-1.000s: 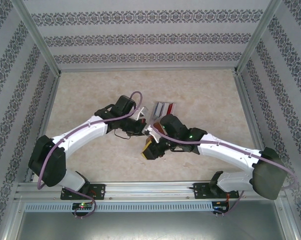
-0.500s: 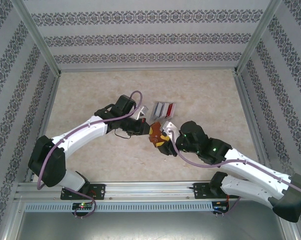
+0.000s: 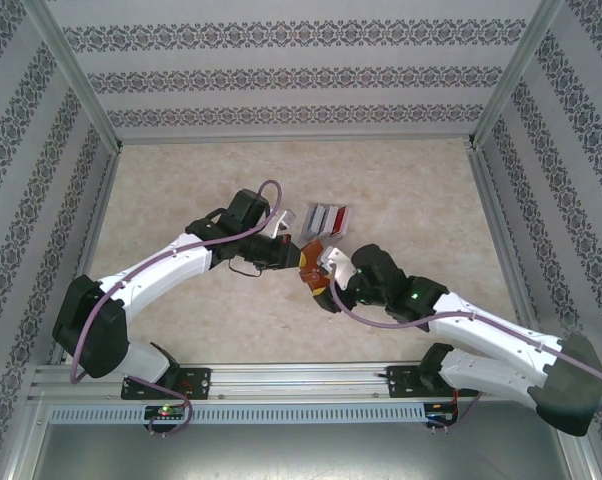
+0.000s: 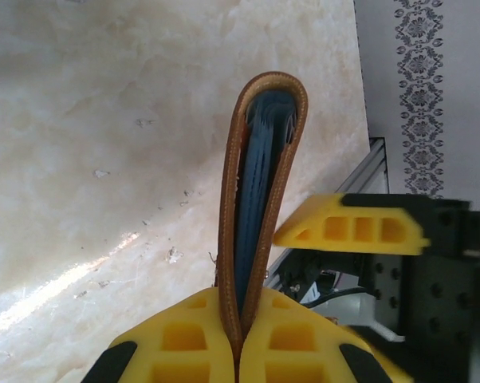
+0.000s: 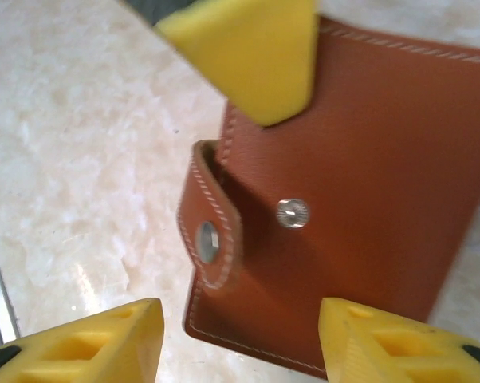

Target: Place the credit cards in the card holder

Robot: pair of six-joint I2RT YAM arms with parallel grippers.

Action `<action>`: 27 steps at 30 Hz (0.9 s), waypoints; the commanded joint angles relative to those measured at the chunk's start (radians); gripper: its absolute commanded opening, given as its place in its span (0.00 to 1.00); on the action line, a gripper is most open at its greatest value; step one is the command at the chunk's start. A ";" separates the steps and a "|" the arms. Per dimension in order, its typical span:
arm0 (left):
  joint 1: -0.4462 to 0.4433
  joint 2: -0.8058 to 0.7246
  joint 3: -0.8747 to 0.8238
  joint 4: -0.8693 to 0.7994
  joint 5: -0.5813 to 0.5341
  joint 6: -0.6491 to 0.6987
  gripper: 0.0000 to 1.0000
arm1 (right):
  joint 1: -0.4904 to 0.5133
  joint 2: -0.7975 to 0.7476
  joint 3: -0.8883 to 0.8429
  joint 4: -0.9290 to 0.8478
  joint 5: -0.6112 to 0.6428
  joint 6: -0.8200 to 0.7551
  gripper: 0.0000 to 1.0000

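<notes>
The left pincer (image 4: 240, 319) is clamped shut on one edge of the small reddish-brown leather-look folding card holder (image 5: 367, 175), keeping it edge-on over the pale marbled tabletop (image 3: 181, 180); the holder is folded nearly closed, blue-grey pockets showing inside; its clasp tab hangs unfastened beside a metal stud on the side facing the right pincer (image 5: 237, 319), whose yellow fingers stand apart, gripping nothing, close by the holder; the thin red and silver-grey credit cards (image 3: 328, 218) stand together in a clear rack on the tabletop just beyond.
</notes>
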 commanded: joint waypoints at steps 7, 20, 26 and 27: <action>0.005 0.001 -0.005 0.051 0.054 -0.058 0.00 | 0.029 0.067 0.019 0.070 0.159 -0.005 0.55; 0.005 0.033 0.006 0.025 0.058 -0.060 0.00 | 0.044 0.070 0.006 0.098 0.355 0.061 0.29; 0.004 0.055 0.026 -0.023 0.047 -0.035 0.00 | 0.076 0.059 -0.003 0.108 0.372 0.020 0.13; 0.005 0.058 0.026 -0.027 0.043 -0.033 0.00 | 0.082 0.055 -0.005 0.114 0.354 0.003 0.10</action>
